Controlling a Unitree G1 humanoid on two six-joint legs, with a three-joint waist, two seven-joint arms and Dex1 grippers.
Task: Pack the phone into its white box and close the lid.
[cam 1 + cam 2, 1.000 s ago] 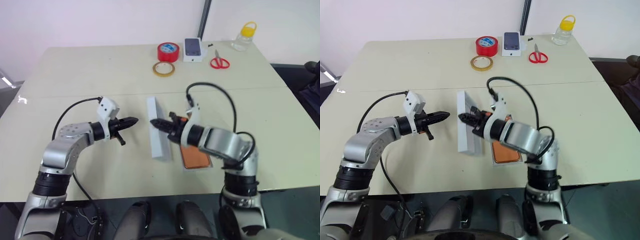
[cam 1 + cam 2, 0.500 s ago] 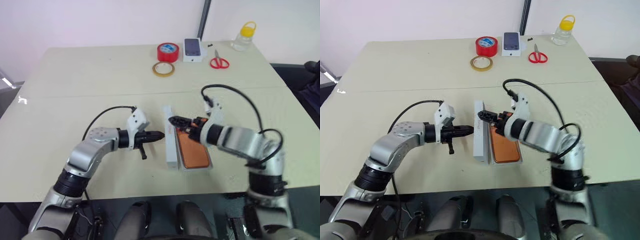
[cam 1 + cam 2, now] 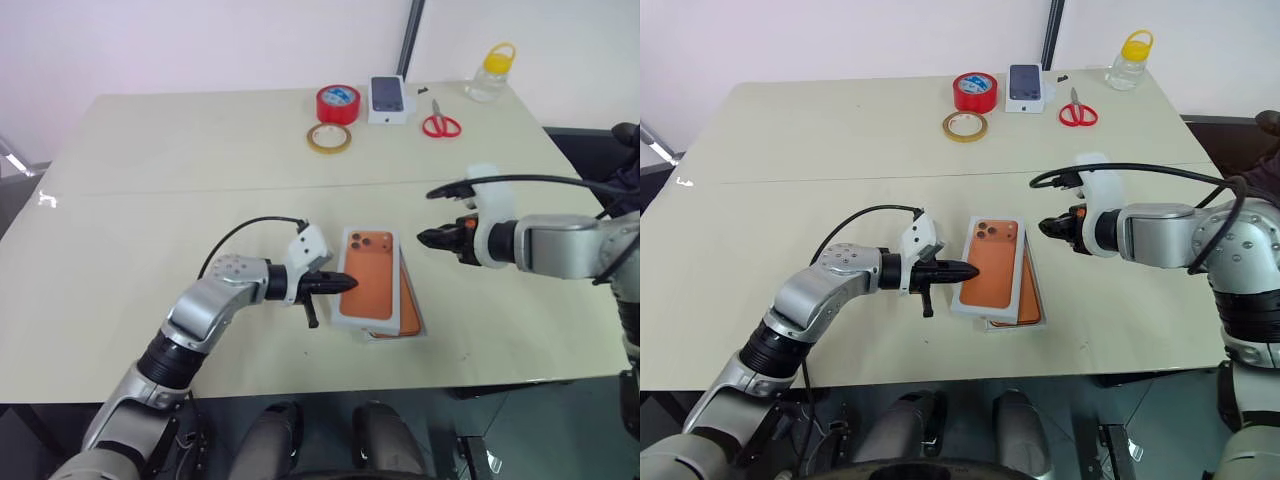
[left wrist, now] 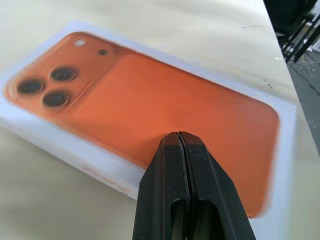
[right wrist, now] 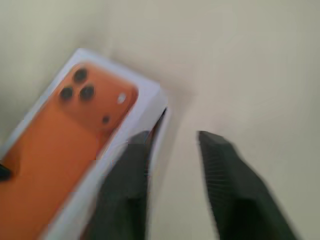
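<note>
Lid [image 3: 366, 272] lies printed face up, skewed across the white box [image 3: 412, 328]. It isn't seated: the near right edge of the box pokes out from under it, with a strip of the orange phone [image 3: 409, 300] showing there. So the phone looks to be in the box already, and what's left is squaring the lid and pressing it home.

Left gripper [image 3: 349, 282] is fully closed, holding nothing, tip at the lid's left long edge. In the left wrist view the two fingers [image 4: 170, 170] meet in one wedge over the printed face. My read: it's being used as a pusher, either nudging the lid sideways over the box or pinning it so it doesn't slide. Whether the tip actually touches the cardboard, can't tell.

Right gripper [image 3: 425, 238] hangs clear of the lid, off its far right corner, pointing back toward it. Right wrist view shows its fingers [image 5: 227, 175] parted with a visible gap and nothing between them. Probably backed off to leave room, or lining up to push the far corner.

Risk: pushing from one side only may rotate the lid more, not align it.

Far end of the worktop [image 3: 150, 180], well apart from the work: yellow tape ring [image 3: 328, 138], red tape roll [image 3: 337, 103], small white box with a dark phone picture [image 3: 387, 98], red scissors [image 3: 439, 124], yellow-capped jar [image 3: 487, 73]. None in play.
</note>
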